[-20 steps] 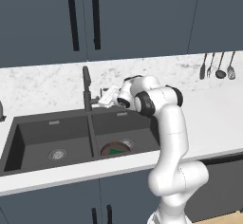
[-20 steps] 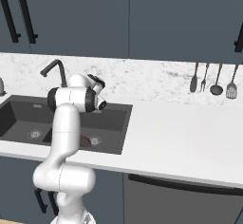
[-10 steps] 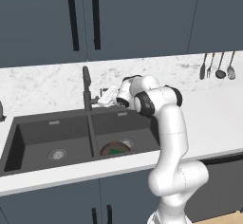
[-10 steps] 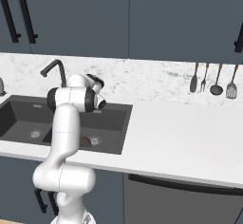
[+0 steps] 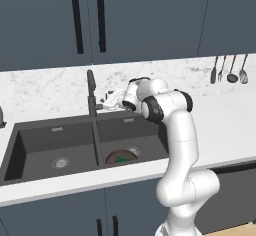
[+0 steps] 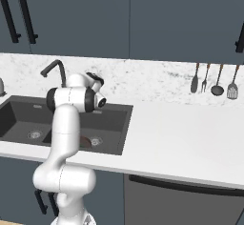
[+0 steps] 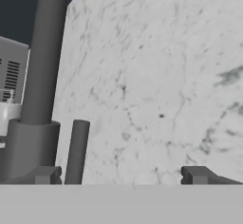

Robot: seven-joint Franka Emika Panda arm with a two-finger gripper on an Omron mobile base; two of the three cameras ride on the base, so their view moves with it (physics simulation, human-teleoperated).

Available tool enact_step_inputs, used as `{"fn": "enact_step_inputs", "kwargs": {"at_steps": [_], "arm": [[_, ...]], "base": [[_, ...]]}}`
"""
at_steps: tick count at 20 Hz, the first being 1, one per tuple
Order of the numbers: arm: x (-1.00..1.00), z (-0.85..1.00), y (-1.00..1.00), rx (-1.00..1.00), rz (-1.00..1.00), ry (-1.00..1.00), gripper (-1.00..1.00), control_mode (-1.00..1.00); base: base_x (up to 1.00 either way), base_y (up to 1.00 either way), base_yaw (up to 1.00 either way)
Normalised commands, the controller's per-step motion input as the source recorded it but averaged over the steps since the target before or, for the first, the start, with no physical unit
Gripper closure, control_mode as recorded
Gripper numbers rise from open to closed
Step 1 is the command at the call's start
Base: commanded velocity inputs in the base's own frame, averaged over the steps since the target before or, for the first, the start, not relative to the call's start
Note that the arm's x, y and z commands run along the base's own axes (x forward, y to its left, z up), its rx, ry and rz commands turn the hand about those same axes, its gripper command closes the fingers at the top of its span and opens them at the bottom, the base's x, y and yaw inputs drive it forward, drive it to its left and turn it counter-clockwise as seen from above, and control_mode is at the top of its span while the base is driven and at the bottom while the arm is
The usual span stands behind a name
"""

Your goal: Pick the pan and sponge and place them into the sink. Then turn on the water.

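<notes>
The dark-brown pan (image 5: 121,156) lies in the right basin of the dark-grey sink (image 5: 55,135), with the green sponge (image 5: 120,159) resting inside it. My gripper (image 5: 106,100) hovers over the counter strip behind the sink, just right of the tall dark tap (image 5: 91,92), jaws wide open and empty. In the hand view the tap's column (image 7: 42,66) and its small lever (image 7: 77,149) stand close to the left fingertip (image 7: 45,174), with the gripper (image 7: 121,175) facing the marble. The right base view has the pan (image 6: 86,142) partly behind the arm. No water runs from the tap (image 6: 55,69).
Marble backsplash (image 5: 45,87) rises right behind the tap. Several utensils (image 6: 213,78) hang on the wall at the far right. White counter (image 6: 181,138) stretches right of the sink (image 6: 116,124). Dark cabinets hang above.
</notes>
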Motion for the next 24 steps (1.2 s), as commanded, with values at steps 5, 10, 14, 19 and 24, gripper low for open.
{"fn": "enact_step_inputs", "kwargs": {"at_steps": [5,10,14,19,24], "arm": [[0.06,0.09,0.0,0.0,-0.01,0.0,-1.0,-1.0],[0.13,-0.04,0.0,0.0,-0.02,0.0,-1.0,-1.0],[0.11,-0.23,0.08,0.0,-0.04,0.0,1.0,-1.0],[0.16,-0.02,0.04,0.0,-0.02,0.0,1.0,-1.0],[0.19,-0.04,-0.04,0.0,0.0,0.0,1.0,-1.0]], "base": [[0.0,0.0,0.0],[0.0,0.0,0.0],[0.0,0.0,0.0],[0.0,0.0,0.0],[0.0,0.0,0.0]]}}
